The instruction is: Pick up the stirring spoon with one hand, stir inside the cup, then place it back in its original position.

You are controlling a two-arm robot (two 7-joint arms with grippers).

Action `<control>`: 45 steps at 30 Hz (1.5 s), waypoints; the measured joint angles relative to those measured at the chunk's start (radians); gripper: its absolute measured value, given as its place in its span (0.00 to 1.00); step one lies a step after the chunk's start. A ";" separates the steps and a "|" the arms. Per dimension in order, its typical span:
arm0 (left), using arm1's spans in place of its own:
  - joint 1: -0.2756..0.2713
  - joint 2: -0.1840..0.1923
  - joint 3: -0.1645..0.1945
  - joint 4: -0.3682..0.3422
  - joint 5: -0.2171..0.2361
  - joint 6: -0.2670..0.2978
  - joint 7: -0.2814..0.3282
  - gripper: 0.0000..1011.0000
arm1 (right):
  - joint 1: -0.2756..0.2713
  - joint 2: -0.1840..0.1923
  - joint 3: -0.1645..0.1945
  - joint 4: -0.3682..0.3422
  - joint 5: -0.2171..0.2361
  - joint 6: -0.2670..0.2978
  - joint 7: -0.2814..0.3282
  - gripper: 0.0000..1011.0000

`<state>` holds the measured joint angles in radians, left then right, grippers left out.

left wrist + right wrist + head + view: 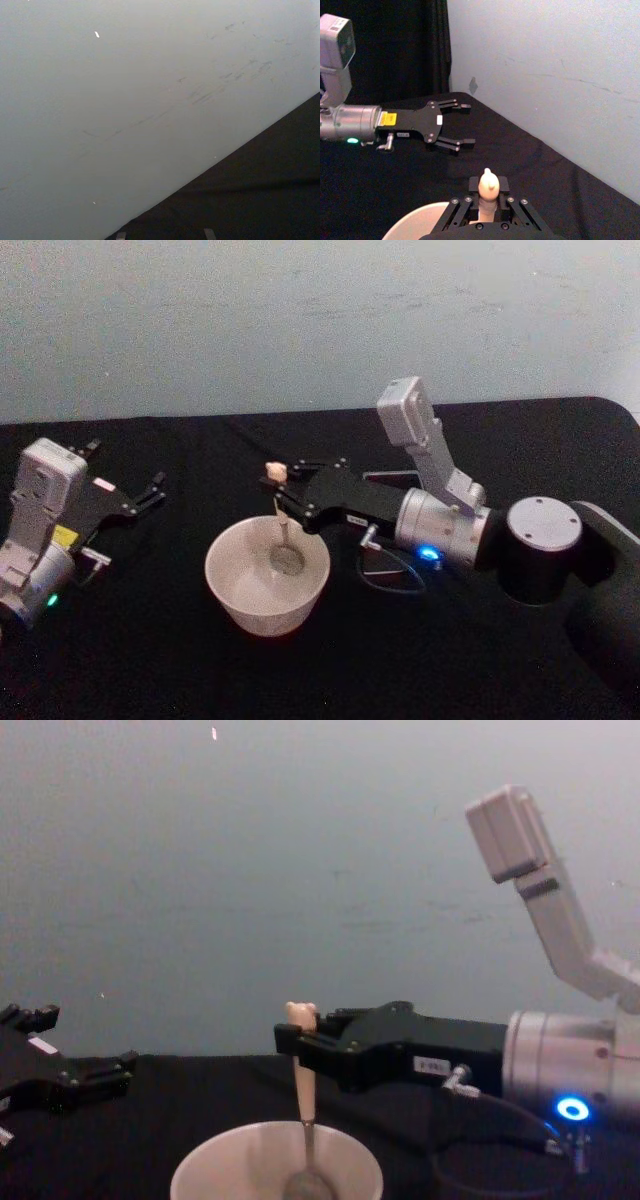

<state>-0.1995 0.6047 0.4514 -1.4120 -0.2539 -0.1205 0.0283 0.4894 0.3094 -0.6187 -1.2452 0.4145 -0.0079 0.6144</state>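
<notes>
At the left of the table (130, 670) the left claw (150, 490) sits parked low over the black cloth. Its fingers are spread apart and hold nothing.

Near the middle, well apart from that claw, stands the cup (262, 620), wide and cream-white. The stirring spoon (285, 535) stands almost upright inside it. Its steel bowl is down at the cup's bottom, and its thin neck rises past the rim to the pale handle and bear head above.

The right claw (278, 490) reaches in level from the right and is clamped on the handle just under the bear head. In the right wrist view the head pokes up between the fingers (504, 187).

The spoon looks light and stiff, with a smooth handle that could swivel in a pinch this high up. A hold lower on the handle would likely steady it. The cup also looks light, so dragging the bowl against its wall may slide it.

Behind the right arm shows a dark square edge, probably the holder (392, 478), though it is mostly hidden.
</notes>
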 joint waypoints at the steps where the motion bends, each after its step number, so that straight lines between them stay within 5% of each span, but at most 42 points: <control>1: 0.000 0.000 0.000 0.000 0.000 0.000 0.000 0.99 | -0.007 0.010 0.002 -0.012 -0.001 -0.001 0.002 0.21; 10: 0.000 0.000 0.000 0.000 0.000 0.000 0.000 0.99 | -0.069 0.079 0.016 -0.107 0.004 -0.002 0.027 0.21; 22: 0.000 0.000 0.000 0.000 0.000 0.000 0.000 0.99 | -0.119 0.119 0.009 -0.205 0.044 0.005 0.062 0.21; 33: 0.000 0.000 0.000 0.000 0.000 0.000 0.000 0.99 | -0.109 0.097 -0.029 -0.207 0.046 0.018 0.062 0.21; 45: 0.000 0.000 0.000 0.000 0.000 0.000 0.000 0.99 | -0.053 0.029 -0.043 -0.115 0.022 0.026 0.013 0.21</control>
<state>-0.1995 0.6047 0.4514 -1.4120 -0.2539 -0.1205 0.0283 0.4366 0.3384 -0.6613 -1.3603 0.4365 0.0184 0.6278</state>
